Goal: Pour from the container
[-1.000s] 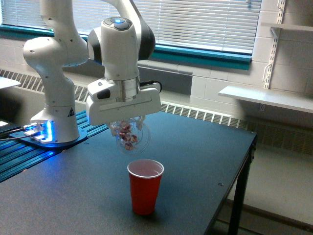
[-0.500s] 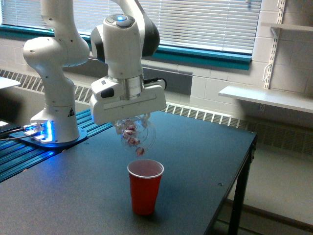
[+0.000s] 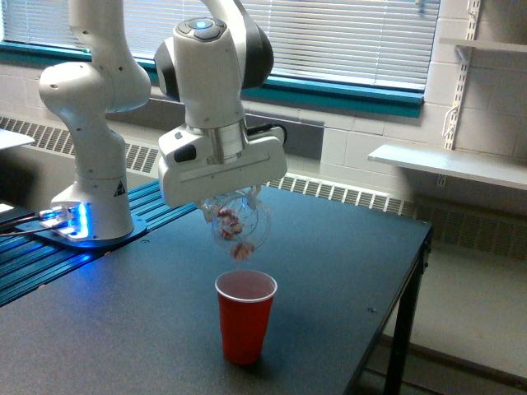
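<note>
Tipping further now, the container [image 3: 240, 228] has swung over towards the exterior view's right since a second ago, and the arm has carried it a touch closer to directly above the red cup [image 3: 244, 317]. It hangs in the air just over that cup's open mouth, not touching it, with reddish and whitish pieces bunched at its lower edge and one seemingly right at the lip, about to drop. The gripper [image 3: 233, 202] sits mostly hidden under its white housing, but its fingers are clamped on the container's upper part, so it is closed around it. By the look of it this is a light, thin-walled clear plastic vessel, smooth and probably a bit slippery, likely to flex if squeezed hard. I'd judge a firm but gentle hold across the rounded body is right. The red cup stands upright on the dark table [image 3: 329, 271], looking light enough to topple if bumped.
</note>
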`<state>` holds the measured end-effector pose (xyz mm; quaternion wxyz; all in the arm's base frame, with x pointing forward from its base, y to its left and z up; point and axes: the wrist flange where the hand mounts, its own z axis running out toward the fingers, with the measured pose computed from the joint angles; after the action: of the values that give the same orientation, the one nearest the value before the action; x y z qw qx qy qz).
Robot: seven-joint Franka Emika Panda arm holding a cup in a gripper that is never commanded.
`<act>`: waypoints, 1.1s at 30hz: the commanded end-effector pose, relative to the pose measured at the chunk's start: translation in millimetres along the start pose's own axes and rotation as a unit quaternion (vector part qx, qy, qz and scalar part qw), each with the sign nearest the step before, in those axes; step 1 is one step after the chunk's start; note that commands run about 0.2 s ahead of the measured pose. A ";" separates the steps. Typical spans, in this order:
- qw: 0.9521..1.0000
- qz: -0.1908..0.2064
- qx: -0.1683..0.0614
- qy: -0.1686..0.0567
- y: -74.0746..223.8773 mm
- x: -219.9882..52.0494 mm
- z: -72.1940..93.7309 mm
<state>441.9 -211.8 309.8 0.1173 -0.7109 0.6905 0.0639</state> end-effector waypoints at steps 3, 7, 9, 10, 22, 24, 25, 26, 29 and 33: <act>1.000 0.008 -0.002 -0.028 5.3 2.2 15.7; 0.999 0.013 0.000 -0.033 6.2 4.1 15.3; 0.999 0.016 0.003 -0.036 7.2 5.1 15.0; 0.999 0.017 0.003 -0.037 8.0 5.7 15.1; 0.998 0.027 0.005 -0.050 12.7 8.2 13.6; 0.998 0.025 0.005 -0.050 11.9 9.3 12.6; 0.998 0.025 0.006 -0.051 11.7 10.4 12.0; 0.998 0.025 0.007 -0.051 11.7 11.5 11.5; 0.998 0.031 0.009 -0.051 12.6 15.5 8.9; 0.998 0.036 0.012 -0.052 13.8 19.4 5.0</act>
<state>430.8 -220.0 293.0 0.1517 -0.6833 0.7072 0.0998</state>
